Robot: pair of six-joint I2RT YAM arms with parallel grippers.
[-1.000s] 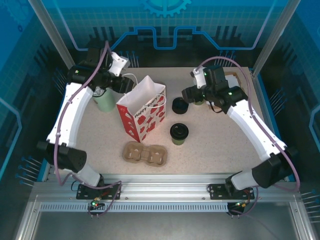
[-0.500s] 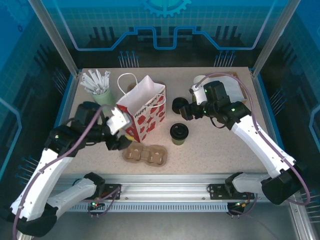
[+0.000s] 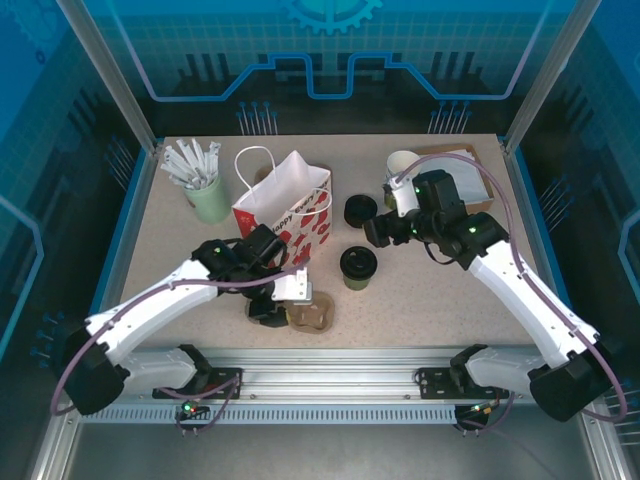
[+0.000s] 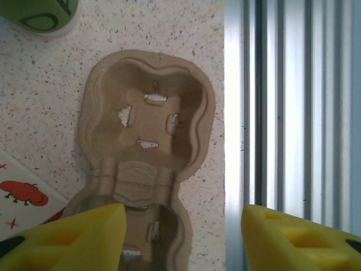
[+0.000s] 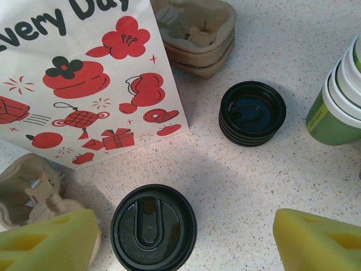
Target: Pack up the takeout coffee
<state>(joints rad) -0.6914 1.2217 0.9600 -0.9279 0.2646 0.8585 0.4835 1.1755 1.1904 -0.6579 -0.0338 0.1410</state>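
Note:
The takeout coffee (image 3: 358,266), an olive-green cup with a black lid, stands mid-table; its lid (image 5: 153,227) lies low between my right gripper's fingers, nearer the left one. My right gripper (image 3: 377,231) (image 5: 183,243) hovers open above it, touching nothing. A brown two-cup carrier (image 3: 308,312) (image 4: 146,130) lies near the front edge. My left gripper (image 3: 263,306) (image 4: 183,240) is open over the carrier's near end, one yellow finger (image 4: 67,237) above its cavity, the other past the table edge. The red-and-white paper bag (image 3: 285,215) (image 5: 84,73) stands open behind the carrier.
A stack of black lids (image 3: 360,210) (image 5: 252,113) sits right of the bag. Stacked green cups (image 5: 341,96) and spare carriers (image 5: 194,34) lie behind. A green cup of white sticks (image 3: 205,190) stands back left. The metal rail (image 4: 293,113) borders the table's front edge.
My left arm has swung from the back left, beside the bag, down to the front over the carrier. My right gripper has drifted slightly toward the front, closer to the coffee.

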